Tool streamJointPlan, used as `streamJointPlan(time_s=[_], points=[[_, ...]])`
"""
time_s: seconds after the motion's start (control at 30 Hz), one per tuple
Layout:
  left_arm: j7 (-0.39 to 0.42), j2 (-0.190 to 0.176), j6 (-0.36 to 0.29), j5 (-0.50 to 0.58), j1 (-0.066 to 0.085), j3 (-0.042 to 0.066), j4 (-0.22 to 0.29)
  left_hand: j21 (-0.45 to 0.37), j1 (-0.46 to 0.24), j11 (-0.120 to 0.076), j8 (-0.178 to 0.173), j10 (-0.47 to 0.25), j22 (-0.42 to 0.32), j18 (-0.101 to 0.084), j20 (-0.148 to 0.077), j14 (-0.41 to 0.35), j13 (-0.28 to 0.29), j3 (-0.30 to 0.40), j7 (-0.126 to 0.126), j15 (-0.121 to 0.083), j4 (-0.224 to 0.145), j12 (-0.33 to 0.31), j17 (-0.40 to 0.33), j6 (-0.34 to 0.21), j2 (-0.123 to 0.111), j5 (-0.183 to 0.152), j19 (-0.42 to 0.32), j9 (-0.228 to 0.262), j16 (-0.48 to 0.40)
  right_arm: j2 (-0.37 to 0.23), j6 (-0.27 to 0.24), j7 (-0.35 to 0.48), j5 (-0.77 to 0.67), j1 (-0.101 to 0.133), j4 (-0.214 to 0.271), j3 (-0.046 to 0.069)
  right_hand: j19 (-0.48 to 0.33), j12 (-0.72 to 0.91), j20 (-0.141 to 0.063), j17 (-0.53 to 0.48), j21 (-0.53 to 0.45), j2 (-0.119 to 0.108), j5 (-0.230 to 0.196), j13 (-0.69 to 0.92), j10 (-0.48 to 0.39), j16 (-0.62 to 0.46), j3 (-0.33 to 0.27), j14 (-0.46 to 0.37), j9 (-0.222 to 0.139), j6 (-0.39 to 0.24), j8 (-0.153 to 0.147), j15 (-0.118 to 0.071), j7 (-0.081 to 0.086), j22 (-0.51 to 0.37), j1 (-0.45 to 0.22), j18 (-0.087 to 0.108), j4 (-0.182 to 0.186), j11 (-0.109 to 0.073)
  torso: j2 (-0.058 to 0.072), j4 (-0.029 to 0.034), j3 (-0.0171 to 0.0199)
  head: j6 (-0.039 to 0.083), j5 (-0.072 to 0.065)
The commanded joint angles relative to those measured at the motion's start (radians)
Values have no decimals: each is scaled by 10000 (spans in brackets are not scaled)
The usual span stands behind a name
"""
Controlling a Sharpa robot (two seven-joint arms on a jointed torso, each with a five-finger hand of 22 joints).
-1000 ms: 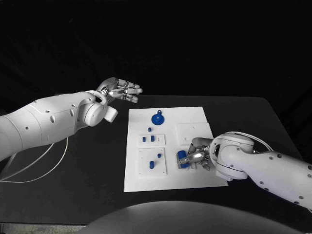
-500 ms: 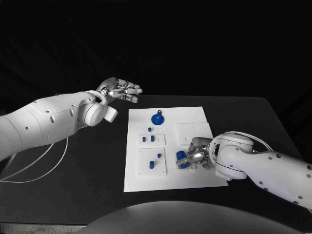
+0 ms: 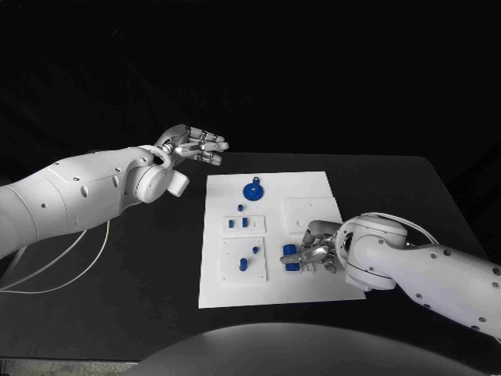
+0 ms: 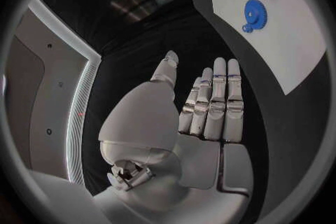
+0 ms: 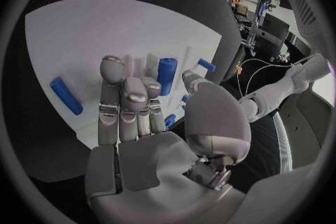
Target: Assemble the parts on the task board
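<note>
While the left robot hand (image 3: 194,146) hangs above the black surface (image 3: 127,258) beyond the far left corner of the flat white rectangular task board (image 3: 275,291), its fingers (image 4: 213,101) lie straight, side by side, and hold nothing. On the board's far part lies a round blue toothed gear (image 3: 253,189). Small blue pegs (image 3: 238,224) stand in a raised white block at the board's left middle, and more sit in a second block (image 3: 244,259) nearer the robot. Over the board's near right part, the right robot hand (image 3: 315,249) is lowered with fingers curled around a short blue cylinder (image 5: 166,75); whether it truly pinches it I cannot tell. Another blue cylinder (image 5: 66,96) lies loose on the board just beside that hand.
</note>
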Motion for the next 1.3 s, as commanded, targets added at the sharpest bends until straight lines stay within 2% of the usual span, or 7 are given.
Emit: streamJointPlan(time_s=[0.03,0.43,0.57,0.73,0.83,1.03,1.3], points=[[39,5,102,-28,3,8,19,61,-83,6,-50,-54,-9,-99,31,-22,15,-7,10,2,53,60,9,-73,-11,-46,61,-13,44,5,-128,-201,-62,-36,71,-17,434,-35,0,21,-4,78,-15,20,38,-39,-541,40,-27,-28,-51,4,59,-9,48,-159,25,58,3,-2,3,0,-4],[32,-24,85,-56,4,8,13,61,-88,5,-50,-51,-20,-99,33,-27,16,-1,10,4,69,62,8,-84,-17,-46,60,-13,42,-368,-394,-47,-26,-69,407,6,441,9,-8,53,46,148,-13,54,92,-31,21,54,17,87,-46,-6,36,0,308,-162,-24,41,-11,-15,2,0,-31],[42,-35,67,-62,4,8,-12,64,-72,2,-45,-41,-31,-98,30,-23,15,6,5,1,70,61,9,-23,-25,-42,63,-9,44,-630,-509,-13,-6,-72,572,239,444,49,-11,72,76,131,-14,79,120,-6,62,64,36,102,-47,-10,30,7,322,-160,-32,35,-15,-21,3,0,-64],[58,-47,35,-64,4,8,-38,64,-72,2,-45,-41,-31,-98,30,-23,15,6,5,1,70,61,9,-23,-25,-42,63,-9,44,-1051,-485,13,57,-72,673,800,447,93,-13,111,174,117,-13,111,149,41,233,72,62,136,-45,-14,23,44,411,-163,-82,28,-10,-15,3,0,-124],[59,-41,30,-65,4,7,-51,64,-72,2,-45,-41,-31,-98,30,-23,15,6,5,1,70,61,9,-23,-25,-42,63,-9,44,-1319,-345,46,147,-69,551,1026,443,144,-20,144,237,39,-18,152,175,81,583,74,83,157,-44,-19,18,73,423,-176,-184,22,-17,-12,-4,11,-180],[57,-30,29,-66,4,6,-46,64,-72,2,-45,-41,-31,-98,30,-23,15,6,5,1,70,61,9,-23,-25,-42,63,-9,44,-1775,71,170,40,-67,179,1206,440,344,-19,242,420,44,-9,314,223,222,1001,77,392,244,-45,-23,-5,183,372,-172,-694,8,4,-2,13,47,-206],[51,-3,37,-68,4,6,-58,66,-80,3,-48,-43,-45,-102,30,-17,15,7,7,0,89,60,10,-45,-41,-42,65,-11,47,-2111,583,235,-556,-195,9,1209,435,321,-24,262,429,3,-13,323,209,249,1734,71,403,206,-55,-28,-19,231,304,-196,-1239,-1,-2,-26,11,50,-263]])
